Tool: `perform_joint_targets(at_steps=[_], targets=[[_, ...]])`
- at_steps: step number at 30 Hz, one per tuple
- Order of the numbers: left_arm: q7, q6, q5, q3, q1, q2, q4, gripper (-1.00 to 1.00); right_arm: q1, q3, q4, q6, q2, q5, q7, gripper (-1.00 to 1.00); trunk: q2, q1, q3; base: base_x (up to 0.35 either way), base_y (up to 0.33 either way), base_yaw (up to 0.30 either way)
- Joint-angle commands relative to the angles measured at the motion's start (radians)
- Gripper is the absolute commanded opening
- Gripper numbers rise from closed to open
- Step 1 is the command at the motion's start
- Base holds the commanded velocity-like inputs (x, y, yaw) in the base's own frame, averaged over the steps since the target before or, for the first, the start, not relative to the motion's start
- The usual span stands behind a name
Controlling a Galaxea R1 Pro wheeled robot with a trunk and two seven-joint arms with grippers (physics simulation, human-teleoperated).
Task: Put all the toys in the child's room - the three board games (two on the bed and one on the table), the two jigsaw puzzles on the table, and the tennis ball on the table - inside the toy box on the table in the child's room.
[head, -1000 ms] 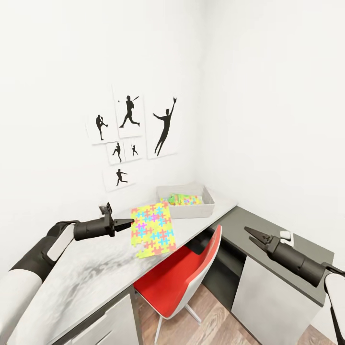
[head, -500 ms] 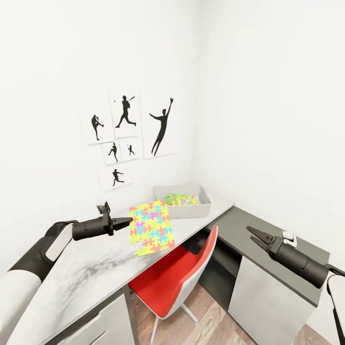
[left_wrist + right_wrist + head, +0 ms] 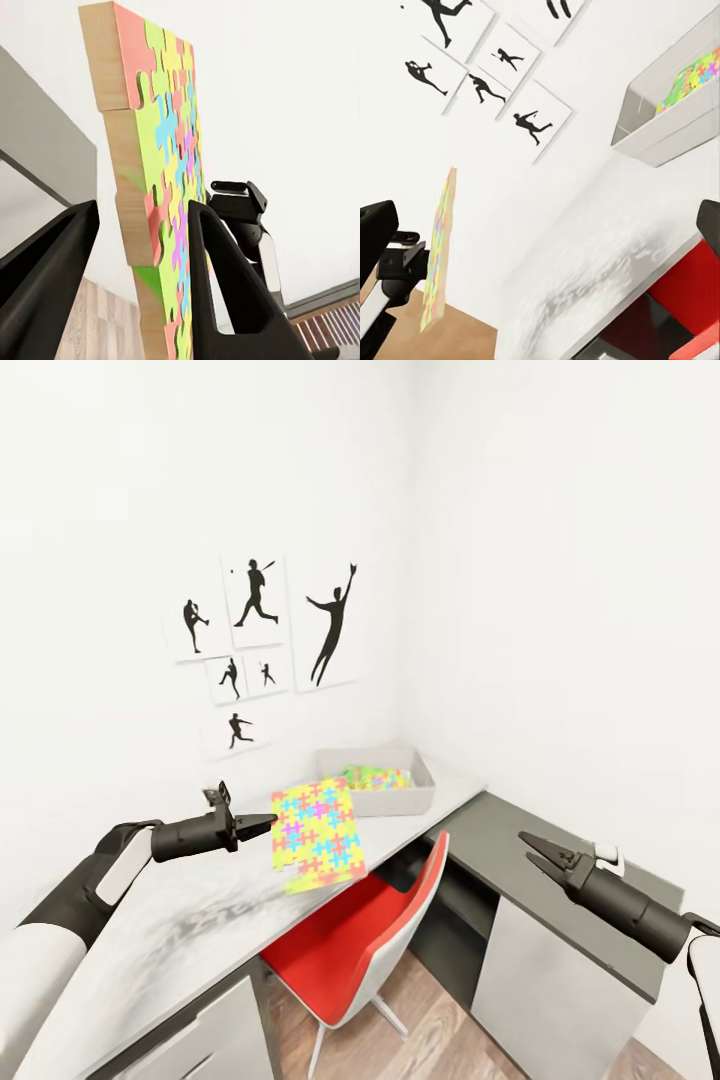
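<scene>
**Puzzle in the air, box ahead**

Shifting a touch across the last second, the wall prints and toy box have slid in the head view while your arms hold the same pose, so that is the camera moving, not the things.

Your jigsaw puzzle (image 3: 318, 838) hangs upright and a little tilted, gripped at its edge by the left gripper (image 3: 262, 823), above the pale table (image 3: 180, 930). The left wrist view shows the two fingers (image 3: 225, 285) closed on the wooden slab, one on each face. The toy box (image 3: 376, 797) sits at the far end of the table by the corner, apart from the puzzle, with colourful pieces already inside, possibly another puzzle; it is too small to tell.

Your right gripper (image 3: 530, 844) hangs over the dark desk section (image 3: 500, 840), jaws wide open and holding nothing.

To do this well, I'd carry the panel over the box's near wall, keep its lower edge above the rim, lay it flatter, then release. The red chair (image 3: 350, 950) sits tucked under the table.
</scene>
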State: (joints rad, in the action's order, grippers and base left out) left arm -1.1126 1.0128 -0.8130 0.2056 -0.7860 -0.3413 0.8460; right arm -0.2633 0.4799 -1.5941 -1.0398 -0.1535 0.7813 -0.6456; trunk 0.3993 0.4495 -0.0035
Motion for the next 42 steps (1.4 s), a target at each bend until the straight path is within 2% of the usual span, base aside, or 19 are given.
perform_joint_targets(at_steps=[1, 18, 42], targets=[[-0.003, 0.004, -0.002, 0.003, -0.001, -0.001, -0.001, -1.0, -0.001, 0.002, 0.0, -0.005, 0.0, -0.005, -0.007, 1.0, 0.001, 0.0, 0.0, 0.08, -0.242, 0.0], [-0.004, -0.002, -0.005, 0.003, 0.0, 0.0, -0.001, -1.0, -0.001, -0.003, 0.0, -0.002, 0.005, -0.005, -0.006, 1.0, 0.001, 0.0, 0.0, 0.132, -0.117, 0.0], [-0.013, -0.002, -0.005, 0.003, 0.001, -0.001, -0.001, -1.0, 0.0, -0.004, 0.0, -0.004, 0.002, -0.004, -0.007, 1.0, 0.001, 0.0, 0.0, -0.014, -0.071, 0.0]])
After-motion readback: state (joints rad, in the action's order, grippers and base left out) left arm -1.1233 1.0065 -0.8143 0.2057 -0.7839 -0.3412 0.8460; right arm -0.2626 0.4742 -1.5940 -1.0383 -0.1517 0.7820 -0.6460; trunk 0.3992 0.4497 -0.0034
